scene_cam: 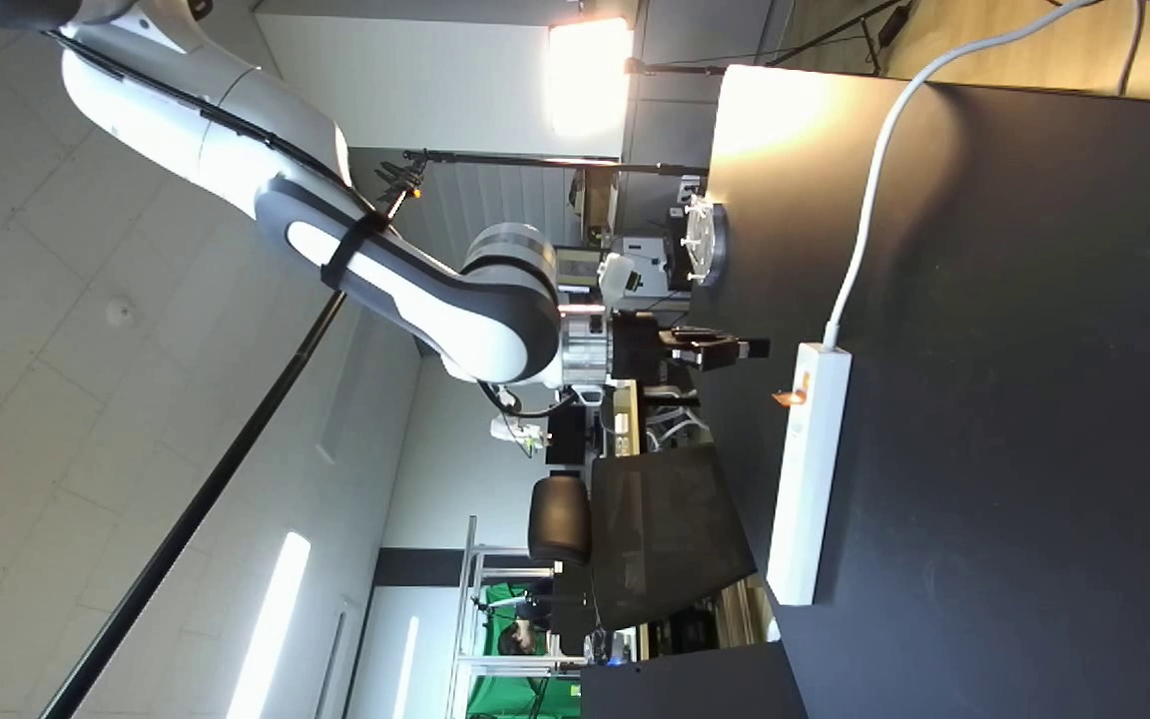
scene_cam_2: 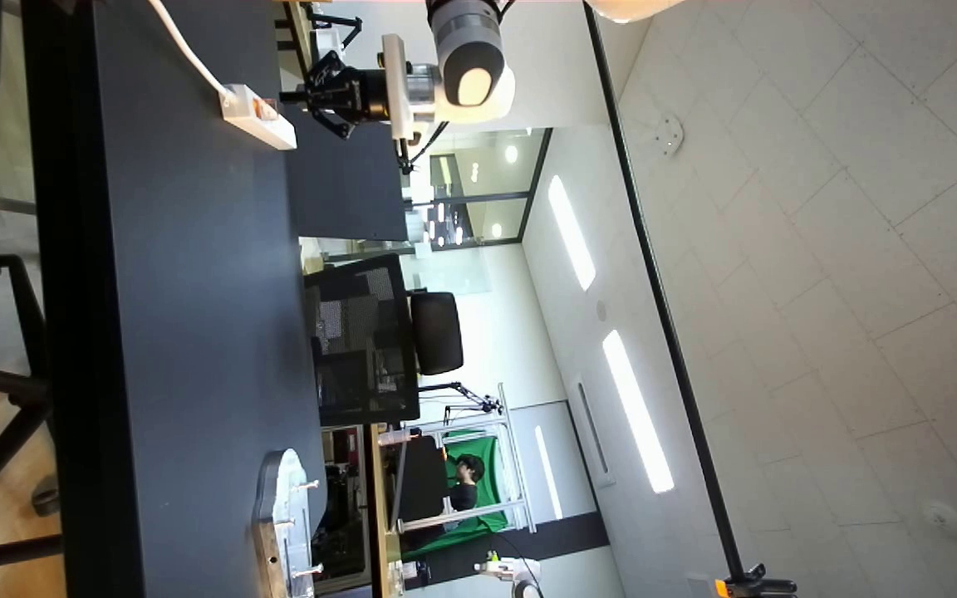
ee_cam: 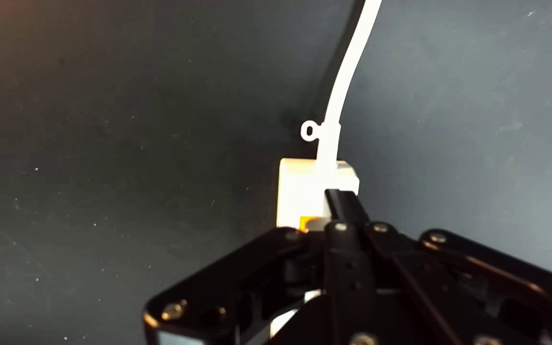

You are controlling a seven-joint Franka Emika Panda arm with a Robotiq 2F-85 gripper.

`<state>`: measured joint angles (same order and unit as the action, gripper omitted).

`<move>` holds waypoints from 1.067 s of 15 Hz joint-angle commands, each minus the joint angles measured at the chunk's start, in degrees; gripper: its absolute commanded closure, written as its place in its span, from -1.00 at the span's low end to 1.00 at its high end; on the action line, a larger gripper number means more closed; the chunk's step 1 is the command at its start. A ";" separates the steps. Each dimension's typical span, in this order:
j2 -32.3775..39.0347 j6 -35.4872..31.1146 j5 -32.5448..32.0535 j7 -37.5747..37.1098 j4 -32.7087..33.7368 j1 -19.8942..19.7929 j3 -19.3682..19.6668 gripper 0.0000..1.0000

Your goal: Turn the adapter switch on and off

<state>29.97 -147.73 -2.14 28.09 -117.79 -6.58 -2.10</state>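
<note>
Just below the black fingers (ee_cam: 344, 201) lies a long white plastic power strip (scene_cam: 808, 479), flat on a dark matte surface (scene_cam: 994, 419). The fingers are closed against each other, forming one narrow tip that points down at the strip near its corded end. Right beside that tip, on the upper face of the strip, sits a small bright orange switch (ee_cam: 306, 222), partly covered by the fingers in the wrist view. In both exterior views the tip stands close to the switch; whether it touches or hangs slightly clear is hard to tell from these angles.

Ahead of the fingers in the wrist view, a thick white round cord (ee_cam: 344, 79) leaves the short end of the strip, with a small white loop (ee_cam: 310, 130) sticking out at its side. Behind the fingers the strip runs on, largely hidden beneath them there but plainly seen in both exterior views. Above the fingers, a white and grey jointed robot arm (scene_cam: 465, 335) carries them.

Well apart from the fingers, on the same surface, rests a rounded pale board with pegs (scene_cam_2: 294, 502). Farther from them, past the edge of the surface, stand a black mesh-backed office chair (scene_cam_2: 366, 336) and a glowing square lamp (scene_cam: 590, 78).
</note>
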 commanded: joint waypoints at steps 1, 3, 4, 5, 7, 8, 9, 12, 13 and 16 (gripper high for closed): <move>2.79 -1.45 0.44 -1.28 2.08 -1.18 -1.23 1.00; 3.73 -3.96 1.08 -1.23 2.33 -1.83 -1.93 1.00; 4.30 -5.36 1.45 -1.26 2.59 -2.20 -2.34 1.00; 4.92 -6.30 1.94 -1.10 2.92 -2.65 -2.86 1.00; 6.17 -7.46 1.97 -1.08 3.71 -3.25 -3.56 1.00; 6.72 -7.87 2.01 -0.99 4.03 -3.59 -3.93 1.00; 7.34 -7.91 2.06 -0.96 4.58 -3.91 -4.27 1.00; 8.89 -8.10 2.57 -0.74 5.92 -4.86 -5.32 1.00; 9.44 -7.91 2.70 -0.65 6.46 -5.17 -5.66 1.00; 10.92 -7.86 2.99 -0.53 7.77 -6.03 -6.44 1.00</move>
<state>39.13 -155.81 0.22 28.11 -112.33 -11.27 -7.22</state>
